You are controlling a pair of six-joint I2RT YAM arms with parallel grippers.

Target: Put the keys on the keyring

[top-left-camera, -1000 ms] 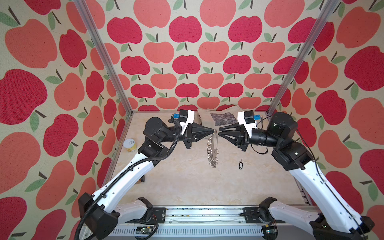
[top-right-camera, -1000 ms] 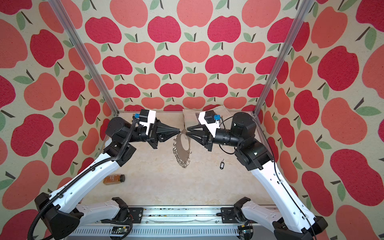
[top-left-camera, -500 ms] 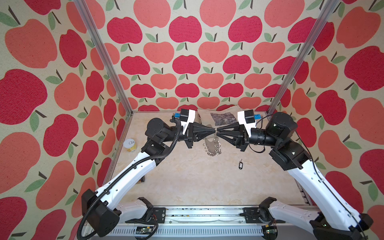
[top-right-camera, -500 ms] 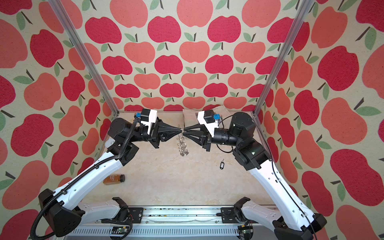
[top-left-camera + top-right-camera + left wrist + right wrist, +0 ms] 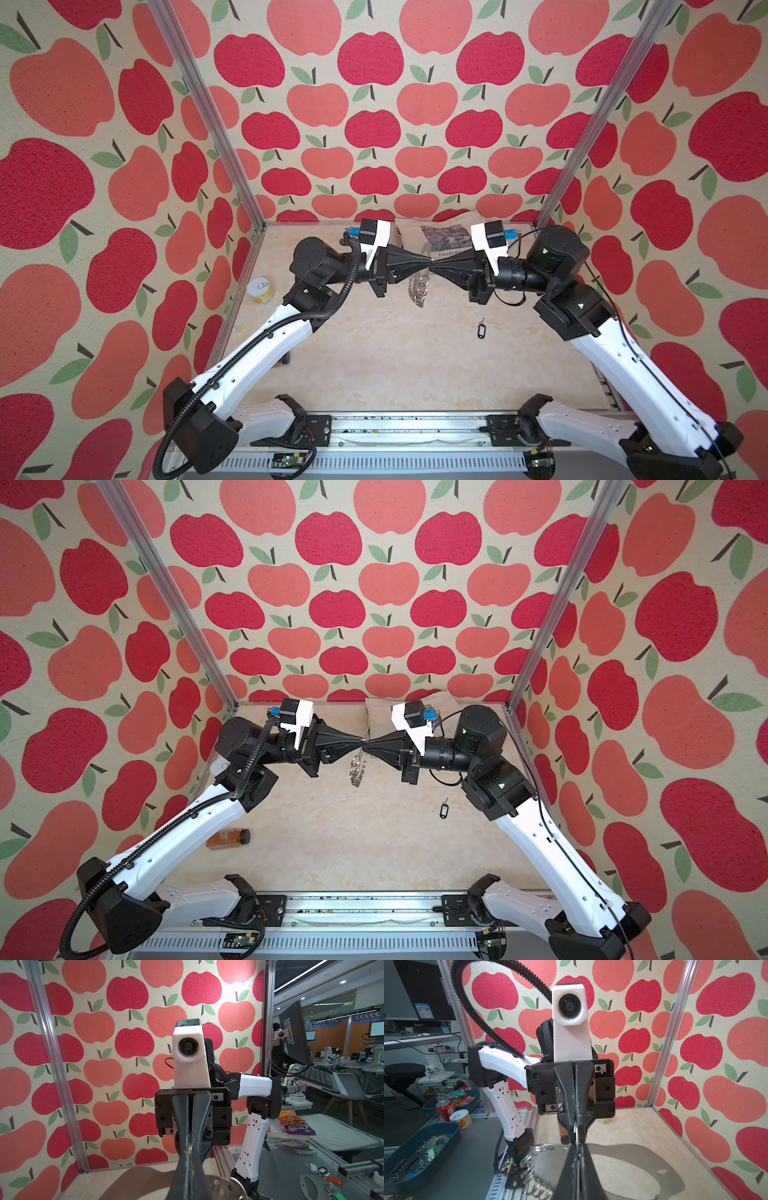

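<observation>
keyring (image 5: 419, 286) hangs in the air, pinched near its middle where the left gripper (image 5: 427, 261) and right gripper (image 5: 436, 263) meet tip to tip, both clamped on it. we see it edge-on, ringed fringe drooping downward. the keys (image 5: 481, 328) lie on the table (image 5: 374, 353) near the right arm, long axis front to back, key end toward the back wall.
</observation>
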